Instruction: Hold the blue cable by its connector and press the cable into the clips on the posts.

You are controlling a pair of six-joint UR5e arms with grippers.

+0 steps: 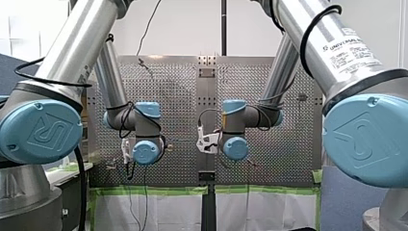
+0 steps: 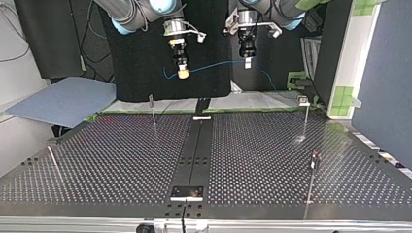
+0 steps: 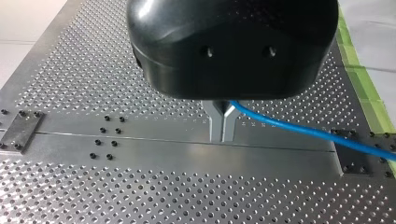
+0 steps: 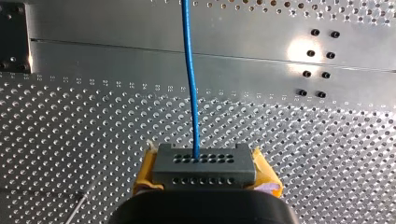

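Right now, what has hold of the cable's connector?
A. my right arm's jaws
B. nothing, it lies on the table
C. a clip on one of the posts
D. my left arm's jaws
A: my right gripper has its jaws shut on the dark connector, with yellow pads on either side and the blue cable running out of it. My left gripper pinches only the cable.

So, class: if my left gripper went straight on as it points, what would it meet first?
Probably the plain metal strip down the middle of the table; my left gripper, shut on the blue cable, points at it with nothing visible between.
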